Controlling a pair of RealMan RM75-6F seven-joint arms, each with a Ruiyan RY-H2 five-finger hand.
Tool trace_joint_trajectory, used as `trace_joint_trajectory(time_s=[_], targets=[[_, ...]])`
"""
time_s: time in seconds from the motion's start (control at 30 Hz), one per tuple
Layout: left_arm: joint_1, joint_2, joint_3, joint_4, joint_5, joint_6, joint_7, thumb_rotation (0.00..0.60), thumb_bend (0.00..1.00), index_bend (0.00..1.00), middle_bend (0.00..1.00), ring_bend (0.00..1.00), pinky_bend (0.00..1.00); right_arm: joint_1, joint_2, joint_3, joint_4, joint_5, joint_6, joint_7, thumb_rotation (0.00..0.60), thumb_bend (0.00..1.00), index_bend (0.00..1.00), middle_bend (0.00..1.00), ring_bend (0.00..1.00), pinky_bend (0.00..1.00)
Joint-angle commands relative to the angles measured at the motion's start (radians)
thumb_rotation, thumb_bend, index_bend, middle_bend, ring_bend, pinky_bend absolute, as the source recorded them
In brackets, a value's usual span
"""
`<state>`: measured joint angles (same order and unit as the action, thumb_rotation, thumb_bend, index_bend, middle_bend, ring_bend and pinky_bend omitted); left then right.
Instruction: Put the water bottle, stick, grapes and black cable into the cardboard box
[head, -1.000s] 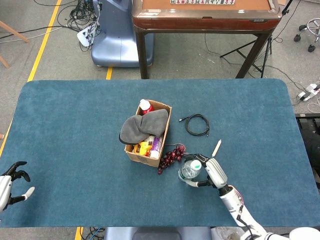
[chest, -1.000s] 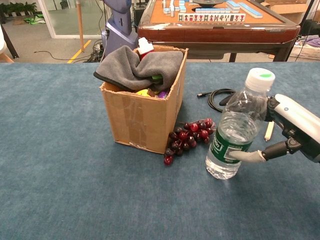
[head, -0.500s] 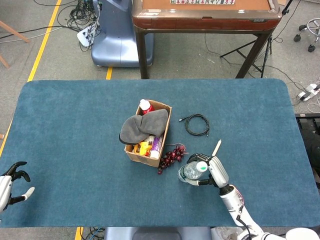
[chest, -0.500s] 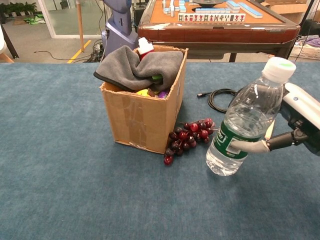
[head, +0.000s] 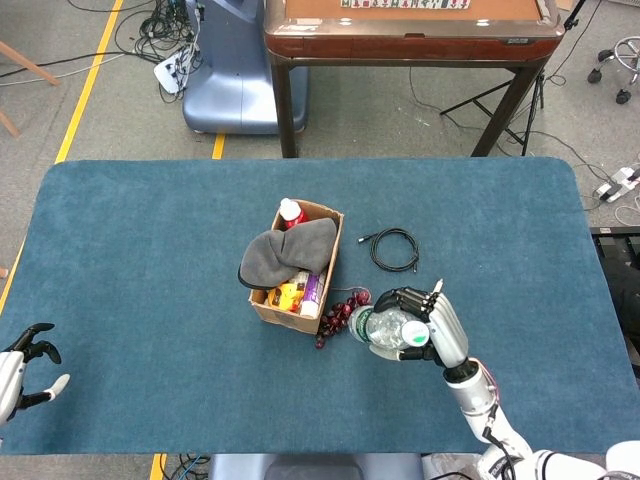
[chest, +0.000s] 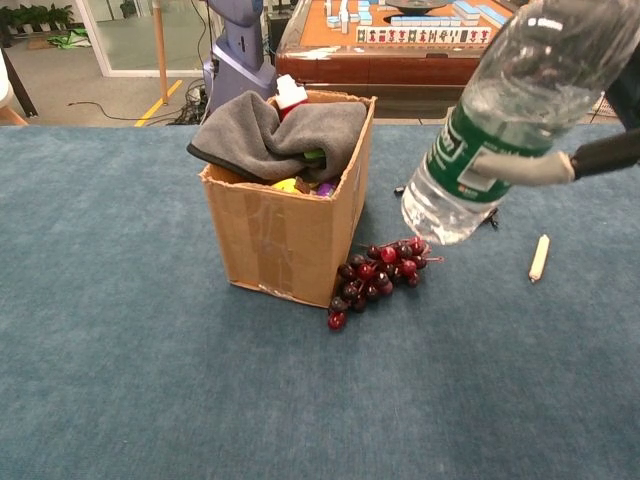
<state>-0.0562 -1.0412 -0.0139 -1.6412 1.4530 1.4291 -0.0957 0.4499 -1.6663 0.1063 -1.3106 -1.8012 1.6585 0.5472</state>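
While the right hand (head: 432, 326) grips the water bottle (chest: 510, 115) around its label, the bottle hangs tilted above the grapes (chest: 381, 272), just right of the cardboard box (chest: 283, 240). Its clear plastic looks smooth and liable to slip or dent; the mid-body hold seems soundest. At the table's edge the left hand (head: 22, 370) holds nothing, fingers apart.

Your right robot hand (head: 425, 322) is raised at the near right, fingers wrapped around the tilted water bottle (chest: 515, 112) — forearm trailing toward the near edge. Your left robot hand (head: 28, 362) sits at the near left corner — fingers apart, holding nothing.
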Motion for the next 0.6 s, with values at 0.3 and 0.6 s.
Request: trace_joint_trajectory(time_s=[0.3,0.6], targets=[[0.003,0.004,-0.003,-0.003,-0.001,0.006,-0.007,0.600,0.19,0.55,0.20,0.40,0.67,0.127,0.087,0.137,-0.172,0.019,-0.113,-0.223,0.600,0.11,0.54,0.63,0.57,0.67],[0.006,0.011,-0.002,-0.008,0.003,0.012,-0.019,0.600,0.19,0.55,0.20,0.40,0.67,0.252,0.024,0.223,-0.109,0.093,-0.228,-0.314,0.600,0.13,0.55,0.63,0.57,0.67]])
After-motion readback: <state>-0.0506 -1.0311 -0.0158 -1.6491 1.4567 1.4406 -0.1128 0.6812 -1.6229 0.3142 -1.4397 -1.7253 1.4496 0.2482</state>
